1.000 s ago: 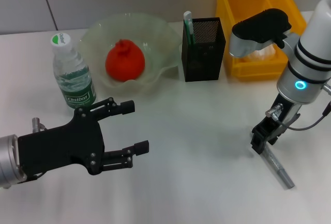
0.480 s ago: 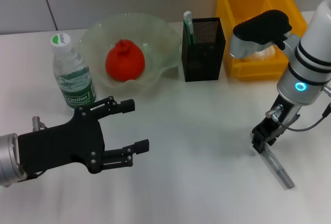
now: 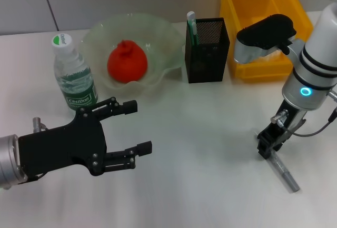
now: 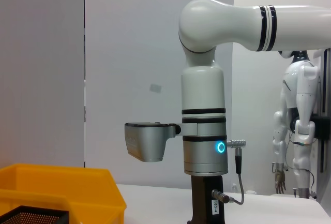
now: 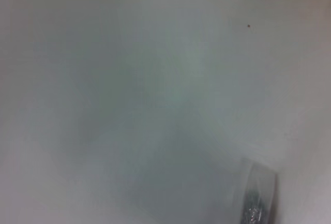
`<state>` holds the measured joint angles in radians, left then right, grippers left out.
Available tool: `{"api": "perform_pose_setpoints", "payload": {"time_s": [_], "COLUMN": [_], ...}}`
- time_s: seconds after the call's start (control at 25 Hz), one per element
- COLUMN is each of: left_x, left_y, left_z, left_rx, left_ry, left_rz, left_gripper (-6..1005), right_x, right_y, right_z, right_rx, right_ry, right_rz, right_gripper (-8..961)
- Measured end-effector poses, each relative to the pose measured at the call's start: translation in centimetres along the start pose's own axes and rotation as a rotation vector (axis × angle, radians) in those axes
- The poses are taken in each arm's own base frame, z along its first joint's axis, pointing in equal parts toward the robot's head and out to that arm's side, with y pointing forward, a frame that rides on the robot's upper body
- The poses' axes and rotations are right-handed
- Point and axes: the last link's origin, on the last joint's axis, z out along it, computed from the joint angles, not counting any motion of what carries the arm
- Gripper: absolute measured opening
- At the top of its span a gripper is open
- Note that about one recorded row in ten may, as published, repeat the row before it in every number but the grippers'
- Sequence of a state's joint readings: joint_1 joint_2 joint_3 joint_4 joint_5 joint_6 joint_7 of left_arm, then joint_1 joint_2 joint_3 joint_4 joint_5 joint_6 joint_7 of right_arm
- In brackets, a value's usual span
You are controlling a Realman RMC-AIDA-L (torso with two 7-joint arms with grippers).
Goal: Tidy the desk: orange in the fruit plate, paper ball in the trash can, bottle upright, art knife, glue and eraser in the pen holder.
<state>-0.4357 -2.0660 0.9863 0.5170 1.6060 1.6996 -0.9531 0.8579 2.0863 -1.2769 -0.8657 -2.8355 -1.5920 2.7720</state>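
Worktop (image 3: pixel 210 133) is white, and the black mesh pen holder (image 3: pixel 207 50) stands upright at the back of it, so take that as the marker. Left of the pen holder sits the pale green fruit plate (image 3: pixel 158 36) with the orange (image 3: pixel 127 61) resting inside, nub up. Further left of the pen holder, past the plate, the bottle (image 3: pixel 73 75) stands upright, white cap on top. Right of the pen holder, just beside it, is the yellow trash can (image 3: pixel 263 7), with something pale showing in it behind the right arm, too hidden to name. A white and green stick pokes up from the pen holder's left corner. Now the action: right hand (image 3: pixel 269 145) is down at the worktop, well forward and to the right of the pen holder, pointing straight down onto one end of the grey art knife (image 3: pixel 283 174), which lies flat and angles away toward the near edge; whether the fingers are clamped on it or just around it, I cannot tell. The right wrist view gives only blurred worktop and a sliver of the knife (image 5: pixel 260 195). Left hand (image 3: pixel 131 130) hovers forward and left of the pen holder, below the bottle, fingers spread wide, holding nothing.
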Motion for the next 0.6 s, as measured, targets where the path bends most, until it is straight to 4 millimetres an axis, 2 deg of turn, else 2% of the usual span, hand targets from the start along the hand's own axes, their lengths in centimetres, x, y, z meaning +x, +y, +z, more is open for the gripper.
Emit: {"api": "perform_pose_setpoints", "payload": {"time_s": [0.36, 0.6], "left_x": [0.01, 0.02], "left_y": [-0.03, -0.04], "left_z": [-0.05, -0.06], "left_rx": [0.0, 0.001], "left_ry": [-0.001, -0.001], "left_rz": [0.003, 0.004], "left_gripper": [838, 838], "right_x": [0.01, -0.46], "right_y": [0.0, 0.25], "right_z": [0.03, -0.62], "right_rx": [-0.002, -0.034], "right_ry": [-0.001, -0.042], "right_rz": [0.001, 0.001], "right_gripper": [271, 171]}}
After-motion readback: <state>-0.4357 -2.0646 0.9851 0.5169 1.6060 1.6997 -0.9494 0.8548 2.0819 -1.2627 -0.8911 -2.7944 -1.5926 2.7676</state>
